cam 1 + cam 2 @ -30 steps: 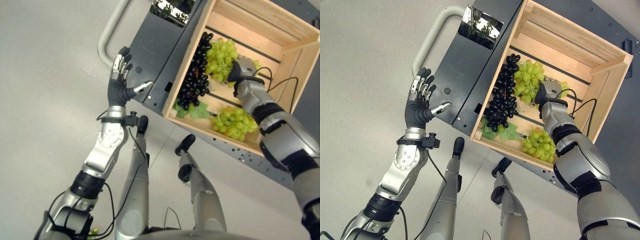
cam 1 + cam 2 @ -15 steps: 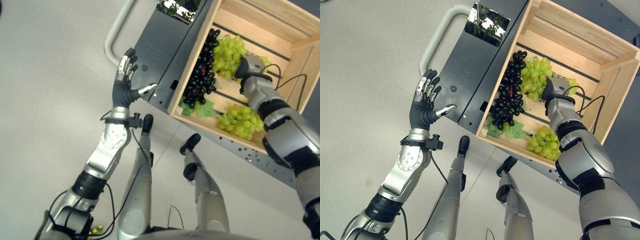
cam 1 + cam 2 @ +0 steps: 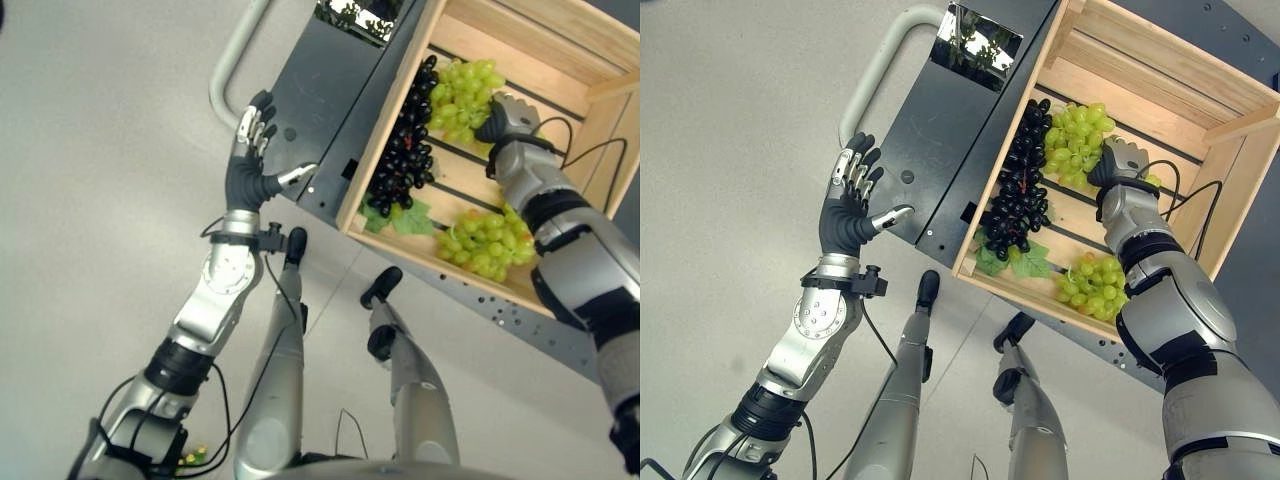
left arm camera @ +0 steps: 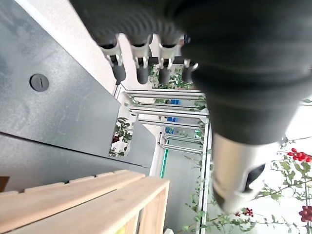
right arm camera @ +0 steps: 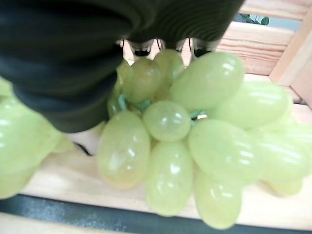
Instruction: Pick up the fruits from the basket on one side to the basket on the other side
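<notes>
Since a second ago the right hand [image 3: 1124,160] has stayed at the edge of the upper green grape bunch [image 3: 1077,131], while the left hand [image 3: 847,212] has stayed raised beside the dark cart [image 3: 940,150] with fingers spread straight and holding nothing. The right hand sits down on the grapes inside the wooden crate [image 3: 1160,75], and its wrist camera shows green grapes [image 5: 195,146] pressed right under its palm, fingertips reaching over them; whether they have curled closed round the bunch I cannot tell. Just beyond that hand, toward the left arm, lies a black grape bunch [image 3: 1018,185] on green leaves [image 3: 1015,262], and a second green bunch [image 3: 1092,285] rests back along the forearm, nearer the crate's front wall. This looks like the grasping step (nothing lifted yet). The next move calls for a firm closure round the stem or body of the bunch, then a clean lift clear of the crate wall.
</notes>
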You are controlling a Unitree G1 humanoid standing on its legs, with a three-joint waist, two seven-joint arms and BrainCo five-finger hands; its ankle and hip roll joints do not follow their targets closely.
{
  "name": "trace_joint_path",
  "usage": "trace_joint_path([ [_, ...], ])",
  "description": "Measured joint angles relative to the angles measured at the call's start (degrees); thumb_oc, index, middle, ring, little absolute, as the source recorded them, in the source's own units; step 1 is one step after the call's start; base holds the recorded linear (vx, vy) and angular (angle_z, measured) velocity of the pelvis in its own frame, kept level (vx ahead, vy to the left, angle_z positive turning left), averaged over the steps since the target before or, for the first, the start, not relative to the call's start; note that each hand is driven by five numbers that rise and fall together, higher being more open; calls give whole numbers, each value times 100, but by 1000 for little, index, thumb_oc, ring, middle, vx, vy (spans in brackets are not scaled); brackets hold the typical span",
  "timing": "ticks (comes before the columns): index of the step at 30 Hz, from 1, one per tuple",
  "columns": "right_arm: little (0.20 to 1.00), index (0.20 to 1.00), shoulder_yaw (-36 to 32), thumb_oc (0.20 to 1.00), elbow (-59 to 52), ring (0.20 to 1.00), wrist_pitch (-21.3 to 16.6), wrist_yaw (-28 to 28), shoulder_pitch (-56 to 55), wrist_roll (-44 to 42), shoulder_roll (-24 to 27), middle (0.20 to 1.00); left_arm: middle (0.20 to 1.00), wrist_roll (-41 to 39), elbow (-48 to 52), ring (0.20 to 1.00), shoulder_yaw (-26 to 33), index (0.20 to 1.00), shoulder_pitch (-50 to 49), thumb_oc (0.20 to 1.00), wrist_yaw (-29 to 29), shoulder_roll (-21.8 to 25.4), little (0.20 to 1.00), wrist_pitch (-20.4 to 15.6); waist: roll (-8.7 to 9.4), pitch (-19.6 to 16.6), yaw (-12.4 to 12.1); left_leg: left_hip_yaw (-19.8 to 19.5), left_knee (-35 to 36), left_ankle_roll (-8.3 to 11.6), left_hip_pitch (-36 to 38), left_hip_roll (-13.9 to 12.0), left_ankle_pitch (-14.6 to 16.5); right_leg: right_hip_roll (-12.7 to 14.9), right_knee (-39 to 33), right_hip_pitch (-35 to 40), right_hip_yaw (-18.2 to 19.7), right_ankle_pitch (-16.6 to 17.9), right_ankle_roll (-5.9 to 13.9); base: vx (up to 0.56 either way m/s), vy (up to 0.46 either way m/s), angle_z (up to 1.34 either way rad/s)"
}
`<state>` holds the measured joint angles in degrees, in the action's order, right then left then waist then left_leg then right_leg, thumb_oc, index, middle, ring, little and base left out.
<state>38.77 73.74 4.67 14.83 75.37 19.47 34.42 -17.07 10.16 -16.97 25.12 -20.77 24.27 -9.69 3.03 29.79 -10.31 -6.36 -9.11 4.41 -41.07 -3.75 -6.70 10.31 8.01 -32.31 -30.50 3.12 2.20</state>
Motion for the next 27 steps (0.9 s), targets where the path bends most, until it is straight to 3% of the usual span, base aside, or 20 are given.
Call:
trace_joint_path([
  [9,200,200,-16,200,-3,200,2,-6,-16,-61,-13,200,1000,0,0,1000,-1,1000,14,1000,0,0,1000,0,0,0,-1,9,-2,-1,20,-1,-1,2,3,16,2,0,0,0,0,0],
  [16,200,200,-505,200,-437,200,6,-262,-570,-836,-145,200,1000,-11,-4,1000,27,1000,79,1000,2,101,1000,24,-5,8,51,202,39,-2,613,-14,-1,27,1,500,116,0,2,-50,-19,-7],
  [22,200,200,-1133,200,-1283,200,-71,-152,-1133,-1471,-85,200,1000,-67,-15,1000,33,1000,-61,1000,118,197,1000,28,1,8,197,393,223,-14,1169,-85,-7,-8,10,869,273,19,-14,6,-13,-13],
  [27,200,200,-1877,200,-2775,200,-207,103,-2014,-1951,68,200,1000,-82,-34,1000,154,1000,-492,1000,231,284,1000,44,11,10,425,638,387,-25,1746,-113,-12,-31,-33,1257,470,35,-12,23,-26,-16],
])
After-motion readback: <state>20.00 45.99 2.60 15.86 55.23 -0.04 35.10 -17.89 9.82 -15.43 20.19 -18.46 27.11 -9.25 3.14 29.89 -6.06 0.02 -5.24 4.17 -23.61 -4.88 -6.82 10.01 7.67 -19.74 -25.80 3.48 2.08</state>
